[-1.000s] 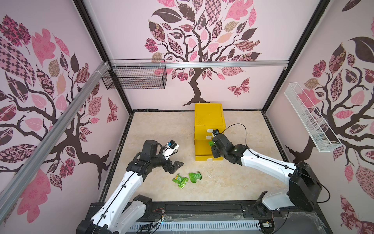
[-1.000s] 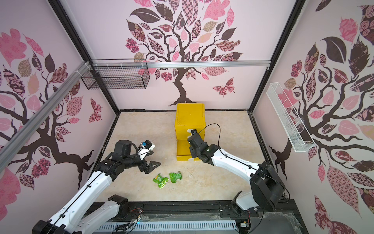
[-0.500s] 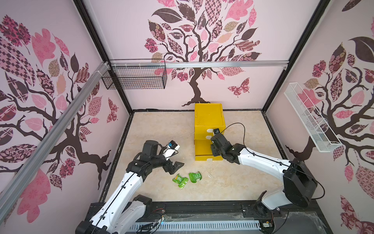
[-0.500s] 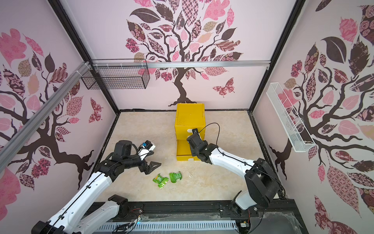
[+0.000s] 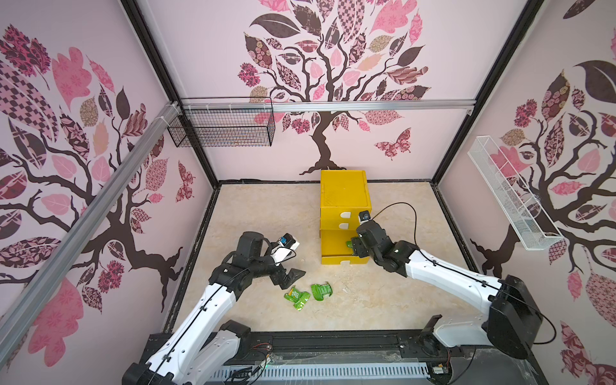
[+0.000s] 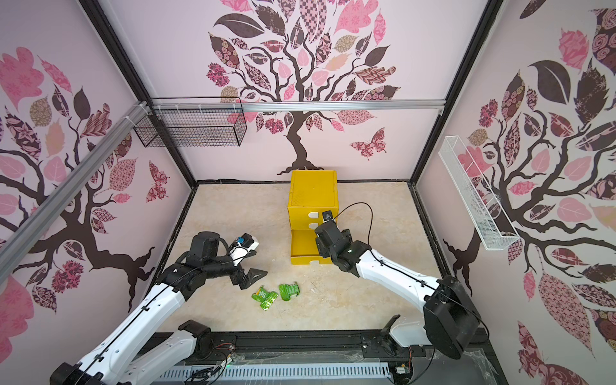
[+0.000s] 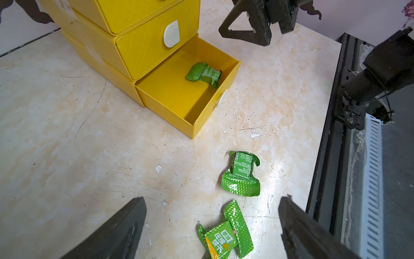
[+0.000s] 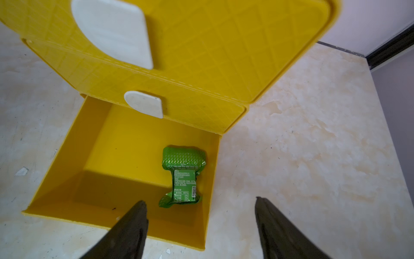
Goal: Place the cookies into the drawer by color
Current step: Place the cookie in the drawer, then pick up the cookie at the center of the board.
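The yellow drawer (image 5: 345, 196) chest stands at the back middle, with its bottom drawer (image 8: 112, 157) pulled out. One green cookie (image 8: 182, 177) lies loose inside it, near a side wall. My right gripper (image 8: 200, 200) hovers open above that drawer's front corner and holds nothing. Two more green cookies (image 5: 297, 296) (image 5: 321, 290) lie on the floor in front of the chest. My left gripper (image 7: 212, 199) is open well above these cookies, apart from them. No black or orange cookies are in view.
The chest's two upper drawers are shut. A black wire basket (image 5: 221, 128) hangs on the back left wall and a white wire rack (image 5: 510, 196) on the right wall. A black rail (image 5: 333, 340) runs along the floor's front edge.
My right gripper has opened and let the green cookie drop into the bottom drawer. The left arm has not moved.
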